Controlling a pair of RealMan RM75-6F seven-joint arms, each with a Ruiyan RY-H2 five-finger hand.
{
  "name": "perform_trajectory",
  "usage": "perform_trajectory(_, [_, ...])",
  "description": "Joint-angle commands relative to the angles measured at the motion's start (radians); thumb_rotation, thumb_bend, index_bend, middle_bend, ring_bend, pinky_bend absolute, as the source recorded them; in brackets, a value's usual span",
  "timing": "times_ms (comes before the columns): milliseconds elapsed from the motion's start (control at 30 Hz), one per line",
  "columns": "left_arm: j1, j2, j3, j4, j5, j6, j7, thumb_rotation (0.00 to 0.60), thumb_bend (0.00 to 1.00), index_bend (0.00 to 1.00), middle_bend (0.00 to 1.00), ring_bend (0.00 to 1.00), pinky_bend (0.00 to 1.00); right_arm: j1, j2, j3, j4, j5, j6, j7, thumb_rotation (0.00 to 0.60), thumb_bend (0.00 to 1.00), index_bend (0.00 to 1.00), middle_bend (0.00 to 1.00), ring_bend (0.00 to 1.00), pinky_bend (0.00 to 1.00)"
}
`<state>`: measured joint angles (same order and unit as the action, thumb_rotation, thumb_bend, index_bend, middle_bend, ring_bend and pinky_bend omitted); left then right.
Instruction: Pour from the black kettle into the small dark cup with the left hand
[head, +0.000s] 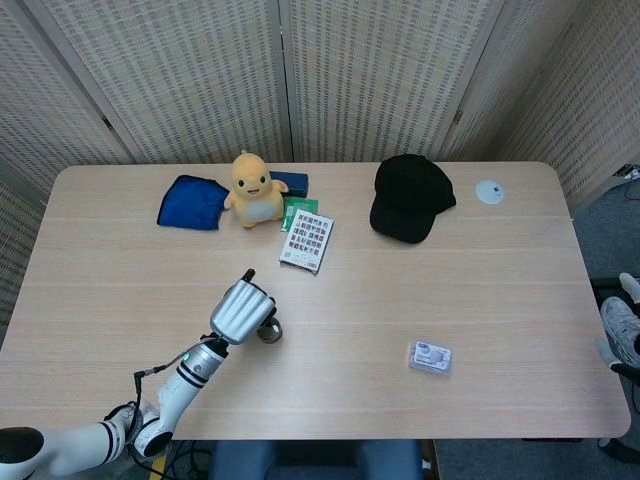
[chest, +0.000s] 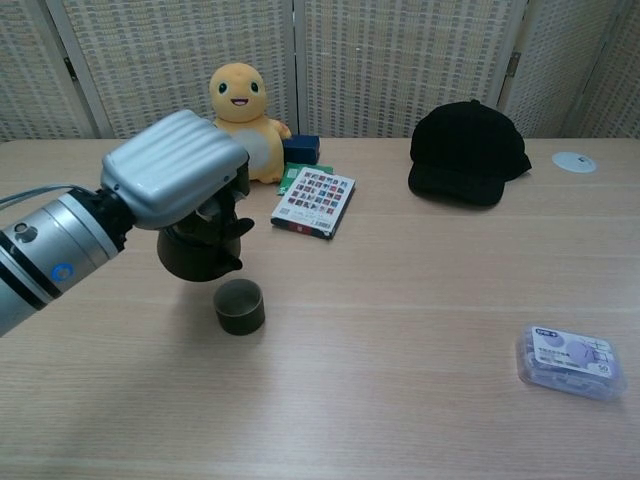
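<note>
Black kettle (chest: 196, 255): round, dark, glossy body, lifted clear of the table, tipped with its spout toward the cup, top mostly hidden under the hand gripping it; barely visible from the head view. Small dark cup (chest: 239, 306): short, cylindrical, dark olive-brown, upright on the table, mouth open upward, just below and beside the kettle's spout, not touching it.

A silver ribbed left hand (chest: 178, 168) grips a black kettle (chest: 196, 255) above a dark, perhaps olive-brown, cup (chest: 240, 306); the plush toy (chest: 242, 122) is yellow.
</note>
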<state>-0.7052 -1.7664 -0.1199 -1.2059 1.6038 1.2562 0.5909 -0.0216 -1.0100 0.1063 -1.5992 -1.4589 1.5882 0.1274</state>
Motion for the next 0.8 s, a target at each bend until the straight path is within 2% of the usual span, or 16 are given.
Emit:
perform_trajectory(33, [-0.001, -0.004, 0.001, 0.004, -0.001, -0.002, -0.001, 0.529, 0.35, 1.00, 1.00, 0.96, 0.48, -0.001, 0.001, 0.000, -0.001, 0.001, 0.000, 0.000, 0.600, 0.24, 0.10, 0.20, 0.14, 0.17])
perform_trajectory(100, [-0.004, -0.008, 0.002, 0.011, 0.002, -0.001, 0.003, 0.539, 0.35, 1.00, 1.00, 0.96, 0.48, -0.002, 0.002, 0.001, -0.001, 0.001, 0.001, 0.001, 0.600, 0.24, 0.10, 0.20, 0.14, 0.17])
perform_trajectory(233, [-0.009, -0.019, 0.006, 0.034, 0.015, 0.004, 0.006, 0.596, 0.35, 1.00, 1.00, 0.96, 0.48, -0.004, 0.003, 0.001, -0.002, 0.003, 0.002, 0.002, 0.600, 0.24, 0.11, 0.20, 0.14, 0.17])
perform_trajectory(433, [-0.014, -0.032, 0.017, 0.072, 0.036, 0.015, 0.005, 0.600, 0.35, 1.00, 1.00, 0.96, 0.48, -0.005, 0.001, 0.001, 0.001, 0.005, 0.001, 0.003, 0.600, 0.24, 0.10, 0.20, 0.14, 0.17])
perform_trajectory(567, [-0.015, -0.036, 0.020, 0.081, 0.040, 0.017, 0.008, 0.573, 0.35, 1.00, 1.00, 0.96, 0.48, -0.004, 0.000, 0.002, 0.003, 0.006, -0.002, 0.004, 0.600, 0.24, 0.11, 0.20, 0.14, 0.17])
perform_trajectory(800, [-0.018, -0.046, 0.034, 0.104, 0.059, 0.022, 0.021, 0.565, 0.35, 1.00, 1.00, 0.96, 0.48, -0.005, 0.000, 0.003, 0.005, 0.008, -0.003, 0.005, 0.600, 0.24, 0.11, 0.20, 0.14, 0.17])
